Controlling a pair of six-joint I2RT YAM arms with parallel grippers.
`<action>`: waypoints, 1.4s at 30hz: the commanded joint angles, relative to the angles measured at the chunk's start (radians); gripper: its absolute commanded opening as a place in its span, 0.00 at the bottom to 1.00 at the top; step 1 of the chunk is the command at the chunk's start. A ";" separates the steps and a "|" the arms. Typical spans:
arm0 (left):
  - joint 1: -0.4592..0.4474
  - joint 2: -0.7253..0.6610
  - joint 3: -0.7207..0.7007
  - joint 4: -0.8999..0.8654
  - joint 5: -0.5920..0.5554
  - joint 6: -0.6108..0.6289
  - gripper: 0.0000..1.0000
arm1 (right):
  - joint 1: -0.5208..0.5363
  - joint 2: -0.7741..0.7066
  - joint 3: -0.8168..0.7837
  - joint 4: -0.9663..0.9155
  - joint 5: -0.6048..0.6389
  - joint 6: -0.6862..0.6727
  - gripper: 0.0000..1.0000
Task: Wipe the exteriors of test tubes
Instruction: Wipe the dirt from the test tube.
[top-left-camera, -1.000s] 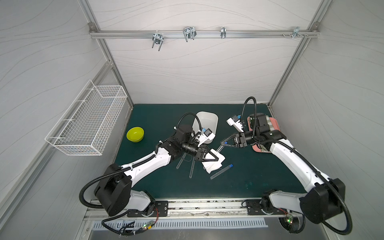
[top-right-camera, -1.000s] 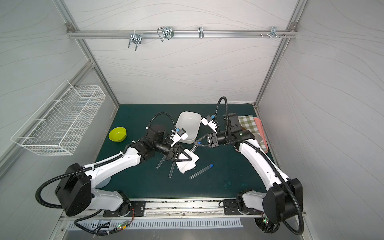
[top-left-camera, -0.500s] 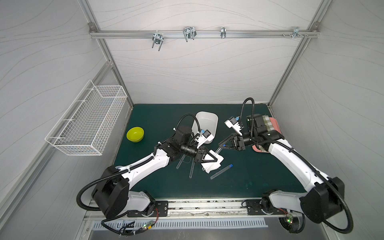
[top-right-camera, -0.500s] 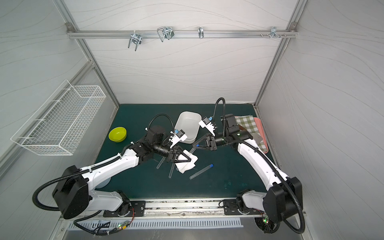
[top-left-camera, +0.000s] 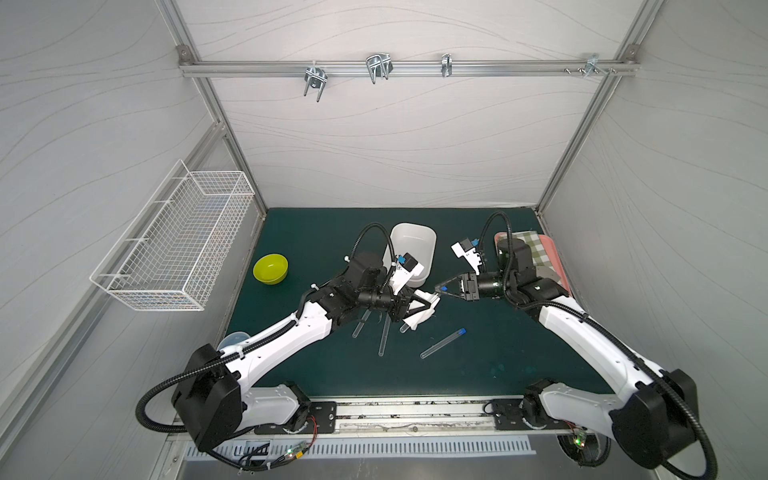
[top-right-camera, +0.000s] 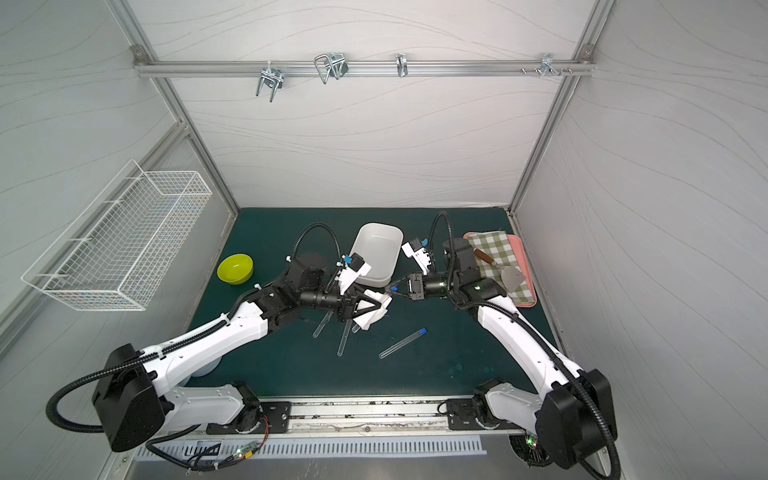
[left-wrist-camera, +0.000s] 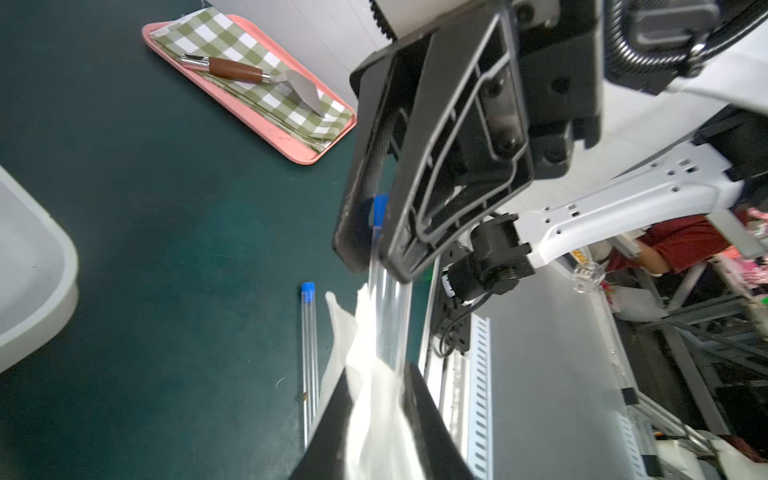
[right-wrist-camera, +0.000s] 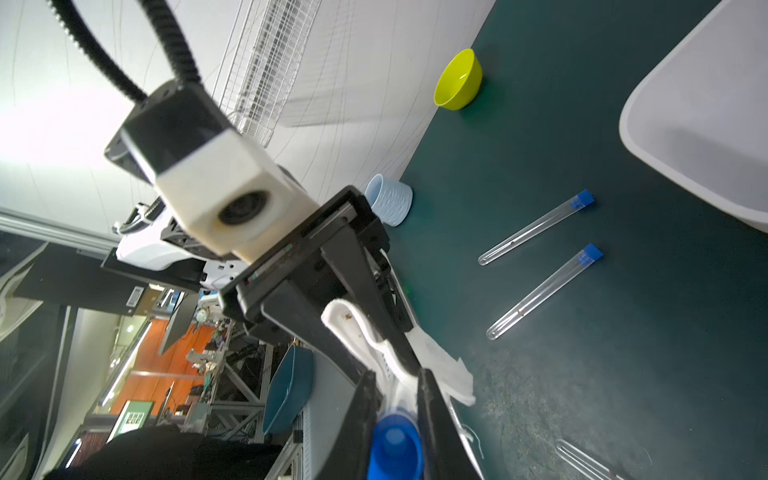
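Clear blue-capped test tube (left-wrist-camera: 386, 316) is clamped by right claw (top-left-camera: 438, 287), long axis directed into white folded cloth (right-wrist-camera: 440, 365) clamped by left claw (top-left-camera: 428, 306).

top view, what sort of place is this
Likely an enclosed robot test cell in a workshop: white panel walls on an aluminium frame, a green mat, capped test tubes lying loose.
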 joint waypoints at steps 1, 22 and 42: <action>-0.033 0.005 0.028 -0.100 -0.160 0.081 0.21 | -0.025 -0.029 0.049 0.059 -0.004 0.111 0.00; -0.092 0.002 0.048 -0.109 -0.428 0.198 0.21 | 0.018 -0.033 -0.047 0.190 0.079 0.323 0.00; -0.094 0.042 0.100 -0.109 -0.346 0.205 0.21 | 0.041 0.009 -0.030 0.166 0.065 0.282 0.00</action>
